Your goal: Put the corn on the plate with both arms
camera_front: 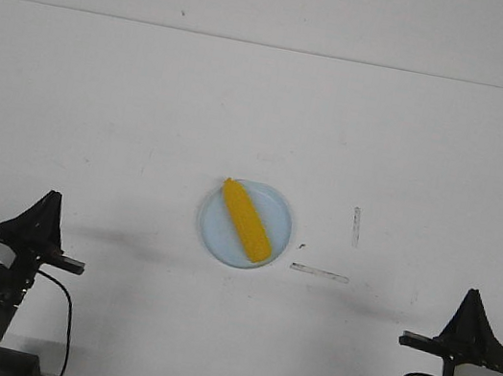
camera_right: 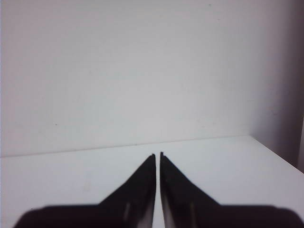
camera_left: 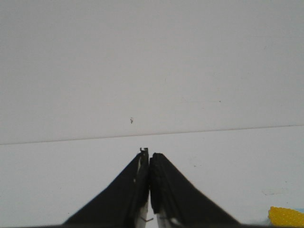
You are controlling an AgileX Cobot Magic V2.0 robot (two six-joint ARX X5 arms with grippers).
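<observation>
Corn [camera_front: 246, 220]: laid diagonally on the plate [camera_front: 278, 207], tapered end toward the far left.
Plate: set at the middle of the white table [camera_front: 148, 111].
Left pincer [camera_front: 45, 207]: closed on nothing, parked at the near left, well apart from the plate.
Right pincer [camera_front: 472, 305]: closed on nothing, parked at the near right.

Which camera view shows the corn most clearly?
The front view: the whole corn lies across the plate, nothing covering it. The left wrist view catches only a yellow bit at its edge. The right wrist view shows no corn.
</observation>
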